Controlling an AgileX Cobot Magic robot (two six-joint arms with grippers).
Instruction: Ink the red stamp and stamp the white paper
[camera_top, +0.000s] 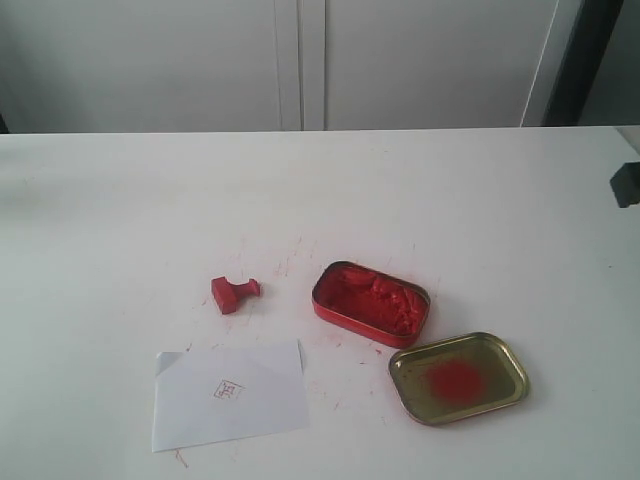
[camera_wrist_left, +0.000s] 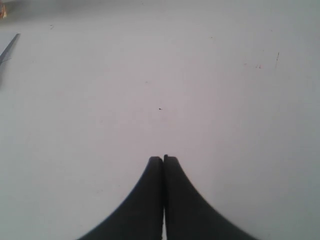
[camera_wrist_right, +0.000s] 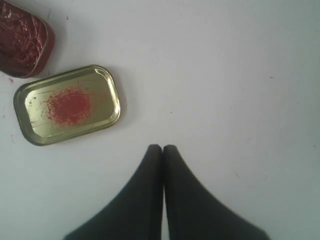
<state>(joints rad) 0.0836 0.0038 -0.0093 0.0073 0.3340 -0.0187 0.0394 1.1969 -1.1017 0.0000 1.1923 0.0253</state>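
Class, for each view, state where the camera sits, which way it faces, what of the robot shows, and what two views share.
Exterior view: high, looking down across the table at red stamp, white paper, red tin, gold lid; dark piece at right edge, unclear.
Left wrist view: faces down at table; shut left end effector.
Right wrist view: faces down; shut right end effector.
Shared: exterior and right wrist show tin and lid.
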